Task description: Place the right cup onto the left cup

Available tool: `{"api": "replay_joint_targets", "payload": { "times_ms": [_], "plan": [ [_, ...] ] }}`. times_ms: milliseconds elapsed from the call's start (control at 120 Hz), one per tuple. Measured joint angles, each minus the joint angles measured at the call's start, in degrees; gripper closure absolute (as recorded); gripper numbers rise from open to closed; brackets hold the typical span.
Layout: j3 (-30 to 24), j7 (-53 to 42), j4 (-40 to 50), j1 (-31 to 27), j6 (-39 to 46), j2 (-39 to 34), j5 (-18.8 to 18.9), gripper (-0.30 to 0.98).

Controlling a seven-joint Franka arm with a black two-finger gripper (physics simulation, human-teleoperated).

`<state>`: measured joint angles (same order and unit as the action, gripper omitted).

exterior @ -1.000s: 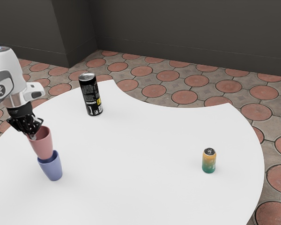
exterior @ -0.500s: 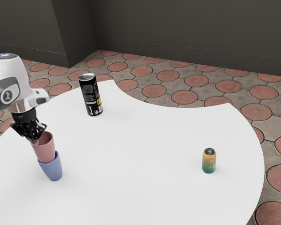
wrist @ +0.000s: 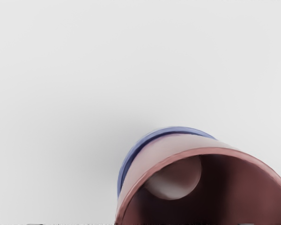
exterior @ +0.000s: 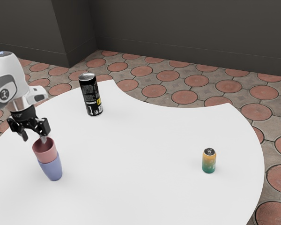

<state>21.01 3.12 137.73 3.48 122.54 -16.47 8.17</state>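
From the side, the exterior view shows the gripper (exterior: 34, 137) open, its two fingers spread apart above the pink tapered cup (exterior: 46, 151). That cup sits in the mouth of the blue cup (exterior: 52, 170), its upper part standing out above it, and the blue cup rests on the white tabletop (exterior: 140, 164). The wrist view gives what the side angle hides: the pink cup's dark interior down to its pale round base (wrist: 175, 180), with the blue rim curving around the outside of the pink wall.

The exterior view also takes in the wider scene. A tall black drink can (exterior: 90, 95) with a yellow patch stands near the far edge, and a short orange-and-green can (exterior: 209, 161) stands well apart from the cups, toward the exterior view's right. Beyond the curved edge lies a floor of round reddish tiles (exterior: 185, 97).
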Motion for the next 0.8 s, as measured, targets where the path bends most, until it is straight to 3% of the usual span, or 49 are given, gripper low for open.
{"api": "replay_joint_targets", "payload": {
  "times_ms": [158, 300, 542, 800],
  "plan": [
    [-0.81, -0.26, -1.03, 1.35, -2.87, -3.8, -0.06, 0.07],
    [-5.52, -0.56, -6.6, 2.29, -6.54, -2.29, -0.71, 0.04],
    [-9.24, -0.96, -22.03, 2.35, -11.85, 9.16, -4.67, 0.01],
    [-9.61, -2.37, -40.68, 1.89, -17.68, 20.52, -5.77, 0.0]
  ]
}}
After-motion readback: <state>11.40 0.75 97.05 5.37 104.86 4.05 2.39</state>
